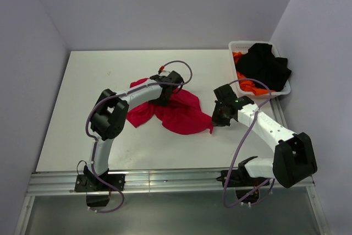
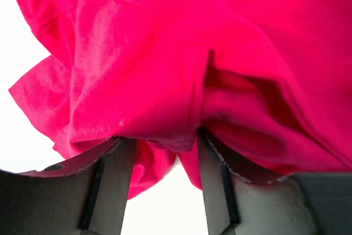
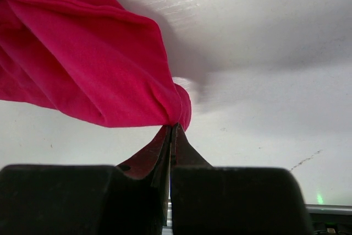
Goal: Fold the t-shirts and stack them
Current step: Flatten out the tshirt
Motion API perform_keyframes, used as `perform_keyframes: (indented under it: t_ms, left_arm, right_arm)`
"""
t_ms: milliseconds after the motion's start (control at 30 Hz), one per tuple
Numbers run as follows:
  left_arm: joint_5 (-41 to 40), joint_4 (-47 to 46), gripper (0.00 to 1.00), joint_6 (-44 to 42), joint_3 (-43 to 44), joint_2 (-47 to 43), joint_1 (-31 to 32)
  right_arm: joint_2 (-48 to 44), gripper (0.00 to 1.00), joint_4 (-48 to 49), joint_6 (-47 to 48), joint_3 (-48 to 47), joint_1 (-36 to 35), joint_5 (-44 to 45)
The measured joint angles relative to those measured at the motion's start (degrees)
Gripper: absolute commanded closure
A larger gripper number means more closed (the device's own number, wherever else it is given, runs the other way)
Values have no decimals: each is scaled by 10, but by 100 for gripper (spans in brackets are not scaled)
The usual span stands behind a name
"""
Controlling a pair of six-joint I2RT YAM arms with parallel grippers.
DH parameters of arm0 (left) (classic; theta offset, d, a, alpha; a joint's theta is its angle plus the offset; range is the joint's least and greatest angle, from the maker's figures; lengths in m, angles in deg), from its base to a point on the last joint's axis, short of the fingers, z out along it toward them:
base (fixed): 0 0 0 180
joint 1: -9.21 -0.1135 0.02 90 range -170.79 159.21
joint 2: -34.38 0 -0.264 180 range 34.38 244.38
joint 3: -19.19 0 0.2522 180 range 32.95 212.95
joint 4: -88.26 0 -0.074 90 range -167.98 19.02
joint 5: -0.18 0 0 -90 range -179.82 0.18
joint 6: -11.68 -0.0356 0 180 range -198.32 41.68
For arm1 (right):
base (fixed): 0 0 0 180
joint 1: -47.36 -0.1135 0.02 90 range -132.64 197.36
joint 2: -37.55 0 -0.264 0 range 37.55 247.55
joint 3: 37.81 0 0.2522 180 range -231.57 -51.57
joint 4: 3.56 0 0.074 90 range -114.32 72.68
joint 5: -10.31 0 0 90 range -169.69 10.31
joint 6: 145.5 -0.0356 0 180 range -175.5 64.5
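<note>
Top external shows us nothing folded yet: the red t-shirt lies crumpled on the table, our right gripper pinched shut on its corner, our left gripper part-open astride a fold, the black t-shirt and orange t-shirt heaped in the basket.

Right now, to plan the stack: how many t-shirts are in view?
3. The crimson-red cloth t-shirt lies crumpled mid-table; the black cloth t-shirt and the orange cloth t-shirt sit in the white plastic lattice basket at the far right. Others may be hidden beneath.
</note>
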Motion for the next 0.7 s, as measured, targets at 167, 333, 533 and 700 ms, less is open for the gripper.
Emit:
perform_keyframes:
  t_ms: [167,333,533,700]
  left_arm:
    - [-7,1,62,-5,0,6,-13]
    - [-13,11,90,-5,9,6,-22]
    - [-26,32,100,1,36,6,-24]
    - [-25,50,99,11,44,2,-25]
  right_arm:
    - [5,100,0,4,0,2,0]
    - [12,100,0,6,0,3,0]
    - [12,100,-1,8,0,4,0]
    - [11,100,-8,9,-8,5,1]
